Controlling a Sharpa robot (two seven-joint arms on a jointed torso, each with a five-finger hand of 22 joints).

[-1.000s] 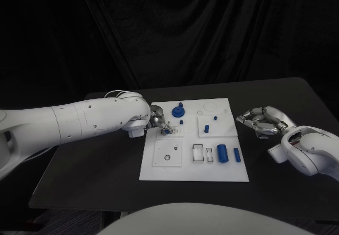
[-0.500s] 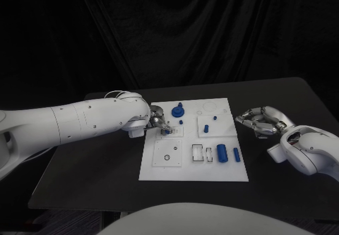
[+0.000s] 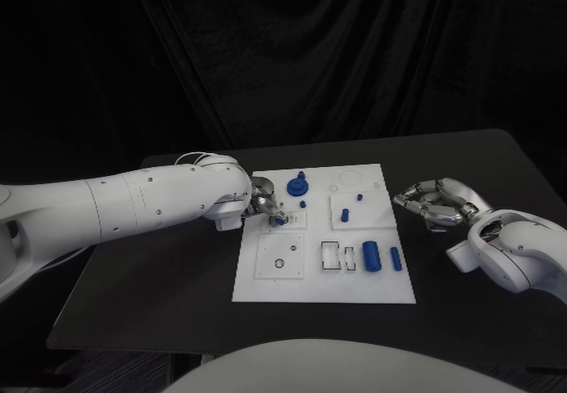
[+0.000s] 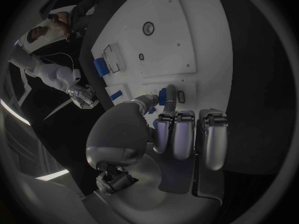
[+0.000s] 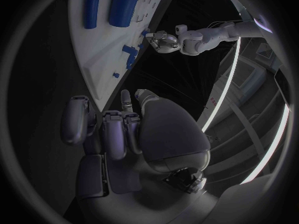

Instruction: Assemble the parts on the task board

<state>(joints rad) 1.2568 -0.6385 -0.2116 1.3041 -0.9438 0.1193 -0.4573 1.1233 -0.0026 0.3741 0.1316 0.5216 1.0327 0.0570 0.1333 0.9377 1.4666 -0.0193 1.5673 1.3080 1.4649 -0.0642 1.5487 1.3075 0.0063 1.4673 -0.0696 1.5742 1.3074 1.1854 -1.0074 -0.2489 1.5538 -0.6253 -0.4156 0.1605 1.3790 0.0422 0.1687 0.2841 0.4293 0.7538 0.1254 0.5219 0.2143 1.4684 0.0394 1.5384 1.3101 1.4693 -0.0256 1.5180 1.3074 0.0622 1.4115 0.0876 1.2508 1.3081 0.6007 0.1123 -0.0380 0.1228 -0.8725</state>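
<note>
The white task board [image 3: 267, 282] lies in the middle of the black table. My left hand [image 3: 260, 204] is over the board's left edge and pinches a small blue part [image 3: 278, 218] against an oblong plate there; in the left wrist view the same blue part [image 4: 162, 95] sits between thumb and finger of that hand [image 4: 177, 132]. My right hand [image 3: 435, 203] hovers just off the board's right edge, fingers curled in with nothing in them [image 5: 115, 129].
On the board stand a blue knob [image 3: 297, 187], a small blue peg [image 3: 304, 204] and another peg [image 3: 345, 215]. A thick blue cylinder [image 3: 371, 255] and a narrow blue piece [image 3: 396, 259] lie near the right edge. A black ring [image 3: 278, 264] sits at the lower left.
</note>
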